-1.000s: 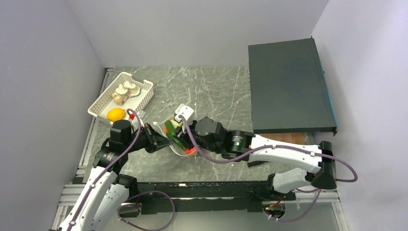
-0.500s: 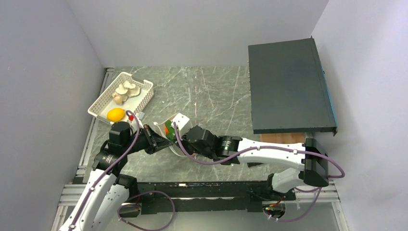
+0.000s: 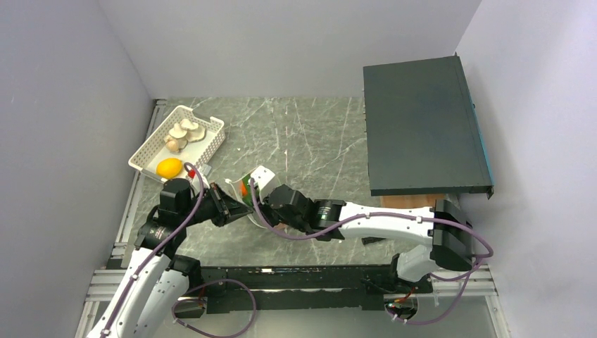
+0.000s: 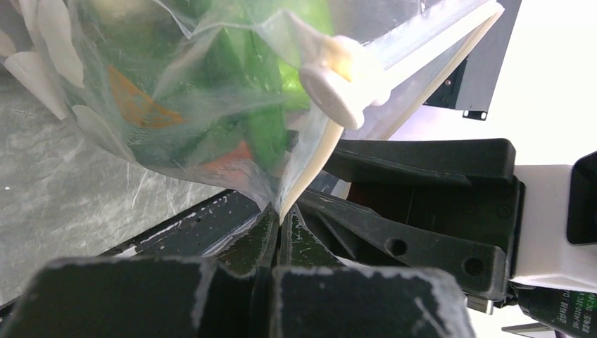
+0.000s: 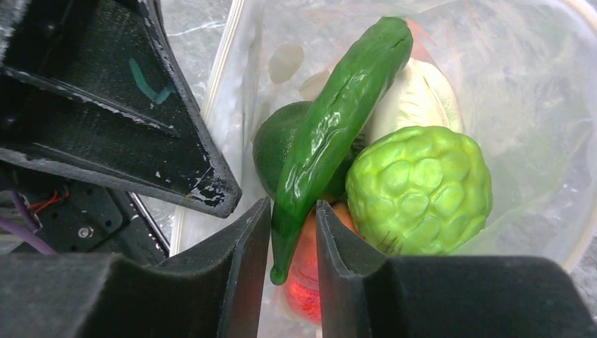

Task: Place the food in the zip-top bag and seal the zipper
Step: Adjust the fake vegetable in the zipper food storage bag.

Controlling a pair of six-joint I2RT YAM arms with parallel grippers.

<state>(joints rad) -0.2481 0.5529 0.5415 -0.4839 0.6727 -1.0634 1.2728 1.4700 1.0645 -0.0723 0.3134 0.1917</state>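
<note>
Center-left of top view, pinching zip-top bag (image 3: 244, 190) rim w/ left gripper (image 4: 278, 218) clenched, gripping dark green veg (image 5: 338, 120) w/ right gripper (image 5: 292, 225) inside bag mouth. Leaving mushrooms (image 3: 181, 134), citrus (image 3: 170, 167) waiting in basket (image 3: 211, 144), upper left; zipper (image 4: 310, 169) unsealed, so approx. halfway, judging roughly.

Crinkly clear plastic bag (image 5: 535, 84), glossy green vegetable (image 5: 338, 120)

red-orange fruit (image 5: 303, 282): mostly hidden under long green vegetable (image 5: 331, 127) | zip-top bag (image 4: 141, 84): cut off (top edge)

White arms (image 3: 394, 220), blk fingers (image 5: 232, 282), purple cables (image 3: 292, 237)
</note>
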